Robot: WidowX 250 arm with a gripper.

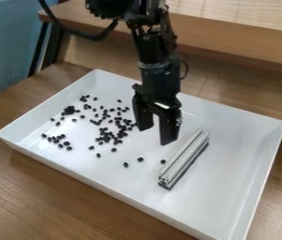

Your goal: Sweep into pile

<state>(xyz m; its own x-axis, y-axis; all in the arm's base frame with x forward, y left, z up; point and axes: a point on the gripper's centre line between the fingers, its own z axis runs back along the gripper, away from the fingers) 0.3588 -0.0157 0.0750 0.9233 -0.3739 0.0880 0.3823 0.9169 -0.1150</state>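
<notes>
From my station I record a white tray (237, 159) on a brown wooden table (43, 187), its raised walls enclosing the work area. Behind it runs a wooden ledge (231, 30); a blue chair (5, 56) stands at the upper left, and a black cable (84, 35) loops to the arm. Black beans (69, 110) lie scattered over the left and middle of the tray, some clumped, others single, with one bean (162, 161) just beside the metal bar (183, 157). The bar lies aslant, right of the main scatter, between most of the beans and the tray's right-hand part.

My gripper (156, 133) hangs over the tray, between the main scatter and the bar's upper end. I find its jaws spread well apart, with white tray surface visible between them. The bar is near the finger on the right of the picture, outside the jaws.

The gripper covers part of the tray behind it. The tray's nearest corner is cut off at the lower edge. I cannot tell whether the fingertips touch the tray floor, and the dark underside of the bar is hard to make out
</notes>
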